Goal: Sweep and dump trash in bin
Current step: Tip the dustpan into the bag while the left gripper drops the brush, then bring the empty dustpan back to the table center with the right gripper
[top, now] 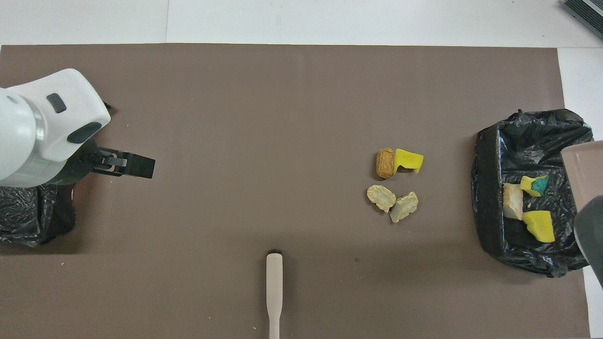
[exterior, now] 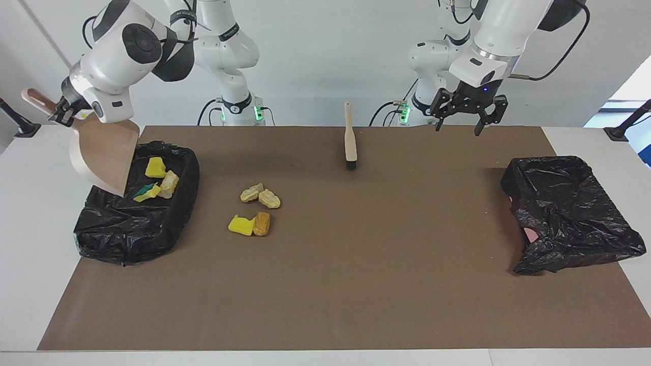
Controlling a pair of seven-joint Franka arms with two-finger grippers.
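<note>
Trash (exterior: 254, 211): seven small sponge chunks in all; four lying loose on the brown mat (exterior: 325, 284), three already inside the bin.
Loose chunks: two beige ones touching, a bright yellow one (top: 409, 160) touching an orange-brown one (top: 385, 163); all near the bin, toward the middle of the mat from it.
Chunks in the bin: one yellow (exterior: 155, 167), one beige (exterior: 169, 183), one yellow with a green back (exterior: 146, 192), resting on the black liner.
Bin (exterior: 137, 223): lined with a black bag, sitting at the right arm's end of the table.
Dustpan (exterior: 101, 155): tipped steeply, mouth down over the bin's edge, nothing left in it.
Right gripper (exterior: 63, 109): clenched on the dustpan's handle, raised above the bin's outer side.
Left gripper (exterior: 468, 114): fingers spread, grasping nothing, up in the air well apart from the bin.
Brush (exterior: 350, 140): lying on the mat, well apart from the bin, untouched.
Second black bag (exterior: 564, 213): crumpled, well apart from the bin, at the left arm's end.
</note>
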